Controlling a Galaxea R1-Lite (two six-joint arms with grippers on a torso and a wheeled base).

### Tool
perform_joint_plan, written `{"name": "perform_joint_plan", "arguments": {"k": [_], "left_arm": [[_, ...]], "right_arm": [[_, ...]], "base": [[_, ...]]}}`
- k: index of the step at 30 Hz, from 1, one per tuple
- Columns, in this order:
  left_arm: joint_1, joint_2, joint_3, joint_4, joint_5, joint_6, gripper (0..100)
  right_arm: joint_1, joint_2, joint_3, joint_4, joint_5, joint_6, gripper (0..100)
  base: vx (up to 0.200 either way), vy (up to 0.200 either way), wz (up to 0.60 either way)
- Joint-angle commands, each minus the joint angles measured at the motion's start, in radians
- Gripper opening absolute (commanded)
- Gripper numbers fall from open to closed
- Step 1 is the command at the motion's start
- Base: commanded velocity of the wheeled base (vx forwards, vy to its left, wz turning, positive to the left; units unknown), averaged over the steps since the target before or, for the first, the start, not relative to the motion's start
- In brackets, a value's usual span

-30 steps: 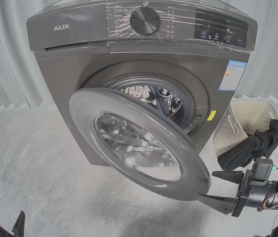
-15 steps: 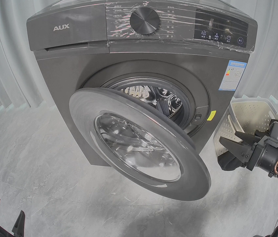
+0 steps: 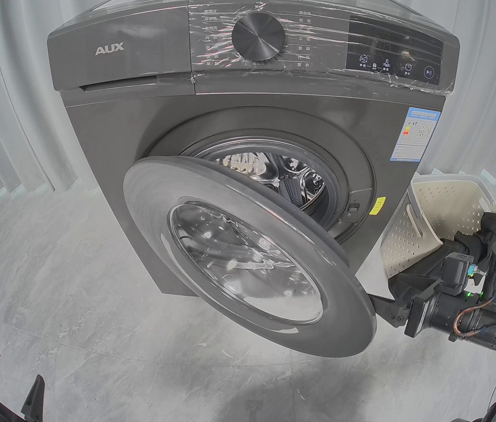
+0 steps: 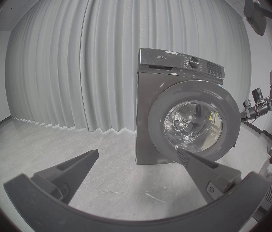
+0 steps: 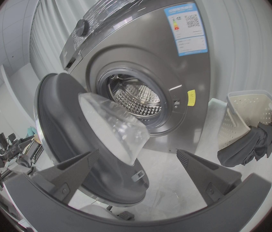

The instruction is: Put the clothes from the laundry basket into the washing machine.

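Note:
The grey washing machine (image 3: 142,118) stands with its round door (image 3: 248,253) partly open, so the steel drum (image 3: 277,174) shows. To its right, a cream laundry basket (image 3: 441,200) leans on the floor with a dark garment (image 3: 411,278) draped over its front edge. My right gripper (image 3: 388,313) hangs open and empty between the door's lower right rim and the garment. In the right wrist view the right gripper (image 5: 136,152) faces the drum (image 5: 136,97), with the garment (image 5: 251,142) and basket (image 5: 245,107) off to one side. My left gripper (image 3: 13,370) is open, low and far from both.
Pale marble floor (image 3: 54,265) spreads to the left and in front of the machine. Grey pleated curtains (image 3: 1,89) close off the back. The open door juts far out and stands between the two arms. In the left wrist view the left gripper (image 4: 136,151) points at the machine (image 4: 148,113).
Half a second ago my right gripper had risen in front of the basket. It has since dropped back down beside the door's lower right rim. The left arm and the garment have stayed put.

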Motion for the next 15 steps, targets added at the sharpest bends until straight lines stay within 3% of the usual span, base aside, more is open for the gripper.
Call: {"name": "perform_joint_plan", "arguments": {"k": [1, 4, 13, 15], "left_arm": [[0.0, -0.016, 0.015, 0.0, 0.0, -0.001, 100], [0.0, -0.016, 0.015, 0.0, 0.0, -0.001, 100], [0.0, -0.016, 0.015, 0.0, 0.0, -0.001, 100], [0.0, -0.016, 0.015, 0.0, 0.0, -0.001, 100]], "right_arm": [[0.069, 0.023, 0.015, 0.0, -0.002, 0.006, 100], [0.101, 0.016, 0.014, 0.0, -0.004, 0.028, 100], [0.046, 0.06, -0.038, -0.003, -0.008, 0.043, 100], [0.043, 0.122, -0.068, -0.005, -0.051, 0.046, 100]], "base": [[0.0, 0.0, 0.0], [0.0, 0.0, 0.0], [0.0, 0.0, 0.0], [0.0, 0.0, 0.0]]}}
